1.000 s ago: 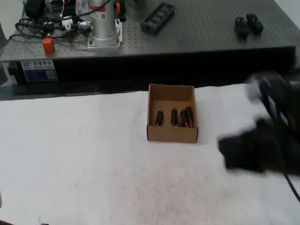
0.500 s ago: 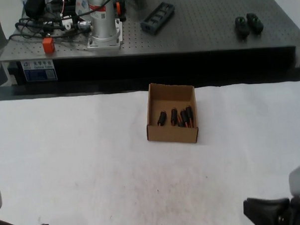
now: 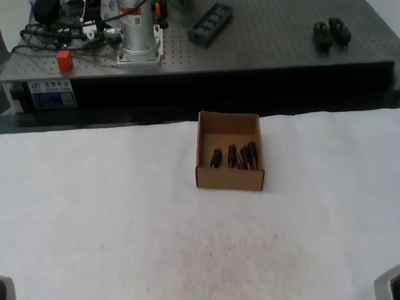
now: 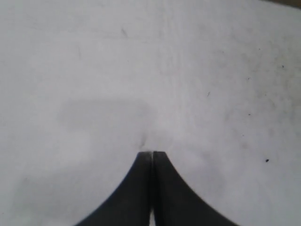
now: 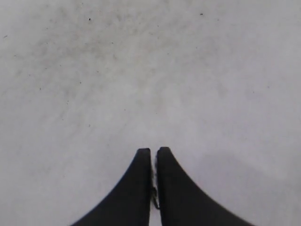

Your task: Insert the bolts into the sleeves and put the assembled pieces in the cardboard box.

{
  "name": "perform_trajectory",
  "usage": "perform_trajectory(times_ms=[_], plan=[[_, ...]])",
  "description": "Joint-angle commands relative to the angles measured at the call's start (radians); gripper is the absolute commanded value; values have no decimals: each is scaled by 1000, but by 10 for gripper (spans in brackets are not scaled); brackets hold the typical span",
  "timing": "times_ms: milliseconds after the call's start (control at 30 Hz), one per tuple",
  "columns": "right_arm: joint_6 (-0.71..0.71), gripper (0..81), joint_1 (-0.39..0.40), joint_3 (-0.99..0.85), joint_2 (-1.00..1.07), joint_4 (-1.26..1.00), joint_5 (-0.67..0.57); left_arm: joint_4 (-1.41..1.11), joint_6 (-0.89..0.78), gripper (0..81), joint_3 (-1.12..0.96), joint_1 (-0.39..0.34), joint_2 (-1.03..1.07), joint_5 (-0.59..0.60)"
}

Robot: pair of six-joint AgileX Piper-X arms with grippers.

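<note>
A small open cardboard box [image 3: 230,178] stands on the white cloth at the bench's middle. Several black assembled pieces with red-orange ends [image 3: 243,156] lie inside it. My left gripper [image 4: 152,154] is shut, its fingertips pressed together over bare white cloth with nothing between them. My right gripper [image 5: 154,151] is also shut over bare cloth, holding nothing. In the high view, grey arm parts peek in at the near left corner [image 3: 2,291] and near right corner [image 3: 398,284].
A perforated metal table [image 3: 268,27] runs along the back, carrying a silver post [image 3: 138,30], cables, an orange block [image 3: 64,60], a dark slotted tray [image 3: 210,23] and two dark knobs [image 3: 331,31]. White cloth [image 3: 123,220] surrounds the box.
An arm that hung blurred to the right of the box one second ago has pulled back to the near right corner. A dark part at the near left corner has also dropped from sight.
</note>
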Motion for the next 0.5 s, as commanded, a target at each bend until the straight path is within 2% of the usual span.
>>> perform_trajectory(times_ms=[0,233,467], plan=[[-5,51,-4,-10,-65,-2,-4,4,-8,7,46,0,-67,-11],[-5,51,-4,-10,-266,-2,-4,-2,-8,7,87,0,-245,-11],[-5,51,-4,-10,-332,-2,-4,-3,-8,7,177,0,-344,-11]])
